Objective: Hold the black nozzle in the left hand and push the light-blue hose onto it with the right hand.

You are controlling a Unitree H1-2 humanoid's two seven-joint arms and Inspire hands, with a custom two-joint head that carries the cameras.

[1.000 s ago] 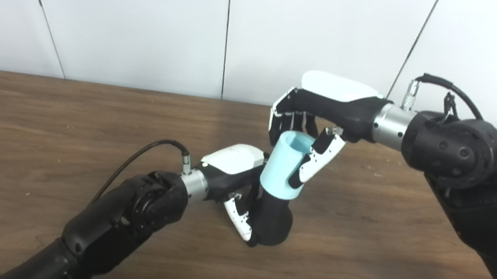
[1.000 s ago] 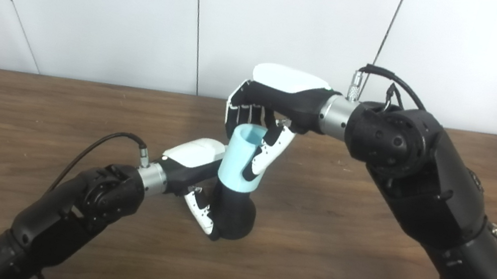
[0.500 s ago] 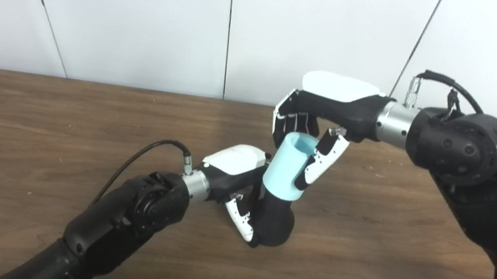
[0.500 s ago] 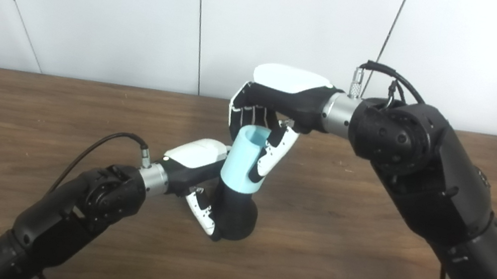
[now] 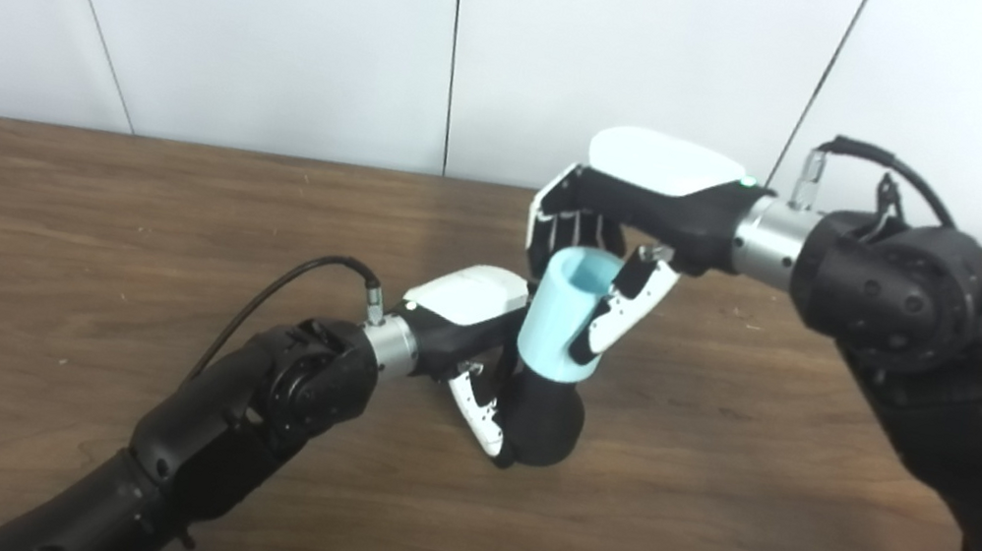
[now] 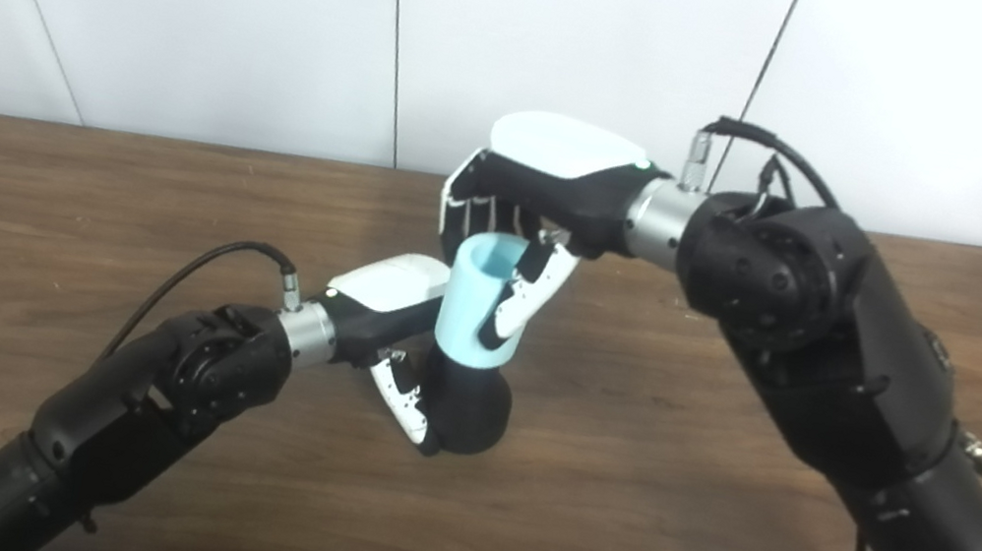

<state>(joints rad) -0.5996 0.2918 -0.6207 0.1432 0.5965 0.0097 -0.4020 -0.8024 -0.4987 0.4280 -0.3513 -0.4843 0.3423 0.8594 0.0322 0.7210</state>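
Centre of frame, on the brown wooden bench (image 5: 106, 251): the black nozzle (image 5: 541, 424) stands upright with its wide base on the bench surface, tilted slightly to the right at the top; the left robot hand (image 5: 481, 334), arm entering from the lower left, is wrapped around the nozzle from the left, white, black-tipped thumb lying at its left front near the base and the other fingers hidden behind it, so it is grasping the nozzle; the light-blue hose (image 5: 562, 317), a short open-topped tube, sits over the upper end of the nozzle, its lower rim meeting the black body just above the left robot hand; the open mouth of the hose faces up and slightly toward the camera; the right robot hand (image 5: 617, 237), arm entering from the right side of the frame, reaches over from the upper right and is grasping the hose near its top, thumb (image 5: 615, 311) lying down the right front of the tube and the other fingers behind its rim on the far side; how far the hose has slid down over the nozzle cannot be told, as the joint is hidden inside the tube; white wall panels (image 5: 247, 5) fill the upper part of the frame behind the bench.
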